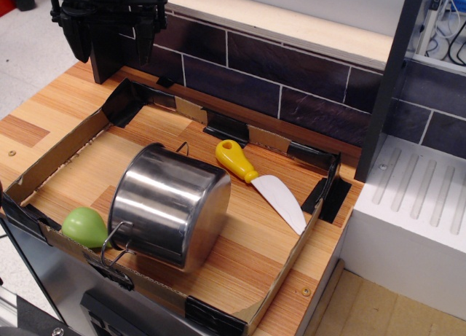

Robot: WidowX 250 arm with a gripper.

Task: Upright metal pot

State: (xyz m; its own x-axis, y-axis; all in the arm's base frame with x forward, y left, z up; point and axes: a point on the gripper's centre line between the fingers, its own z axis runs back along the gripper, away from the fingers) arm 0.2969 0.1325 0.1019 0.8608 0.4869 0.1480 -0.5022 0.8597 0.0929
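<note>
The metal pot (171, 205) is shiny steel and lies tipped on its side in the front left of a shallow cardboard tray (280, 288). One wire loop handle (116, 247) sticks out at its front left end, and another shows at its top back. Its opening is not visible. My black gripper (113, 33) hangs high at the back left, well above and behind the pot. Its two fingers are spread apart and hold nothing.
A green pear-shaped object (84, 227) rests against the pot's left side. A knife with a yellow handle (237, 161) and white blade lies to the pot's right. A dark tiled wall (291, 73) runs behind, and a white ridged drainboard (419, 205) stands at the right.
</note>
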